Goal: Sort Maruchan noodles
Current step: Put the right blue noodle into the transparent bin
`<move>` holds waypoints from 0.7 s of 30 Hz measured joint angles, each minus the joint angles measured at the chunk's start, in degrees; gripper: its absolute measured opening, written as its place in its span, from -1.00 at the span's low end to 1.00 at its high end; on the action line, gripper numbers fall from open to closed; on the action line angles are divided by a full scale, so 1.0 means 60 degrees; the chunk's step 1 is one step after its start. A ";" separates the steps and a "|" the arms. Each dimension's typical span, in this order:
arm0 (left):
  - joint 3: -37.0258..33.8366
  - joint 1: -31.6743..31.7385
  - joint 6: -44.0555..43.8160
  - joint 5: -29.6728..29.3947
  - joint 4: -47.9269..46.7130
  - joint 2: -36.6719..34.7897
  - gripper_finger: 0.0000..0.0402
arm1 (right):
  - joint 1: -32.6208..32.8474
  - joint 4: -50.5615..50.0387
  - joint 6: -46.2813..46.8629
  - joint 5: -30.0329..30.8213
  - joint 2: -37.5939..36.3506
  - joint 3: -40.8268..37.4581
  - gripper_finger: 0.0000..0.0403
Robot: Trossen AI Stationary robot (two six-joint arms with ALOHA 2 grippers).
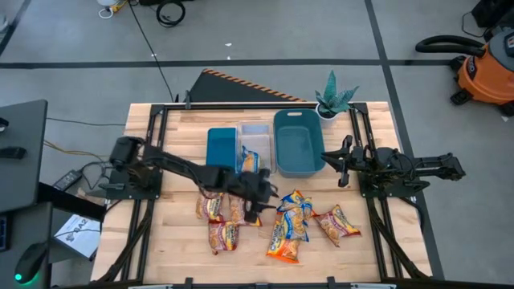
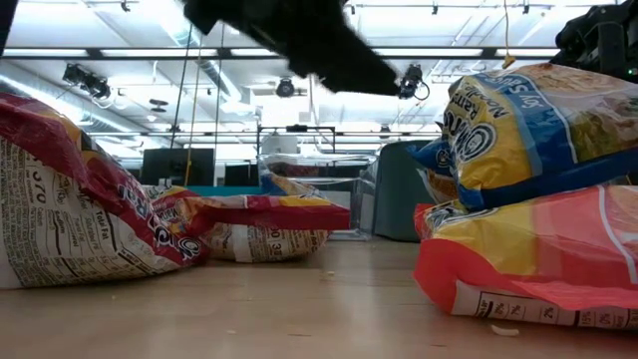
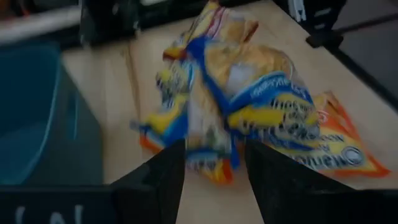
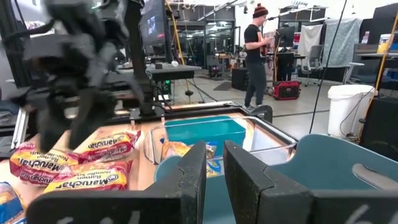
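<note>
at the middle of the wooden counter (image 1: 161, 241), the left end effector (image 1: 255, 193) hangs just above the packets, its two dark fingers (image 3: 155, 180) parted with a clear gap between them and nothing held. seen past those fingers, a heap of blue-and-yellow packets (image 3: 249, 106) lies crumpled on an orange packet (image 3: 336, 149), the crinkly plastic catching the light.

from above, the maruchan noodles (image 1: 273, 221) spread in two loose clusters in front of the bins. to the left arm's side lie the red/maroon packets (image 1: 221, 218), three, overlapping. to the right arm's side lie two blue-and-yellow packets, one orange one near the counter's front edge, and one more red/maroon packet (image 1: 337, 225) set slightly apart; the overlaps make the exact count hard to settle. one further packet (image 1: 250, 160) rests inside the clear bin (image 1: 257, 132).

three bins stand side by side behind the packets: a small teal bin (image 1: 222, 148), the clear bin in the middle, and a large teal bin (image 1: 299, 143).

the right end effector (image 1: 328, 158) waits at the counter's right edge, just beside the large teal bin, its fingers (image 4: 186, 180) slightly parted on nothing. a potted plant (image 1: 334, 100) sits at the far corner. beyond the counter, a person (image 4: 255, 56) stands in the room.
</note>
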 joint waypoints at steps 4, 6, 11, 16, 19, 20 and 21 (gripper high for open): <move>0.0631 -0.0260 0.0326 -0.0286 -0.0193 0.0769 -0.14 | 0.0000 0.0021 0.0000 0.0000 0.0000 0.0003 -0.69; 0.0866 -0.0303 0.0332 -0.0258 -0.0107 0.1048 -0.14 | -0.0001 0.0026 0.0000 0.0000 0.0000 0.0001 -0.69; 0.0981 -0.0316 0.0326 0.0215 0.0383 0.1525 -0.14 | -0.0003 0.0116 0.0000 0.0000 0.0000 0.0000 -0.69; 0.0971 -0.0351 0.0147 0.0561 0.0611 0.1692 -0.15 | -0.0001 0.0135 0.0000 0.0000 0.0002 0.0001 -0.69; 0.0979 -0.0367 0.0093 0.0555 0.0772 0.1688 -0.20 | 0.0000 0.0197 0.0000 0.0000 0.0000 0.0003 -0.69; 0.0981 -0.0375 0.0092 0.0561 0.0774 0.1688 -0.24 | -0.0004 0.0204 0.0000 0.0000 -0.0004 0.0000 -0.69; 0.0978 -0.0375 0.0085 0.0564 0.0811 0.1692 -0.30 | -0.0001 0.0200 0.0000 0.0000 0.0000 0.0000 -0.69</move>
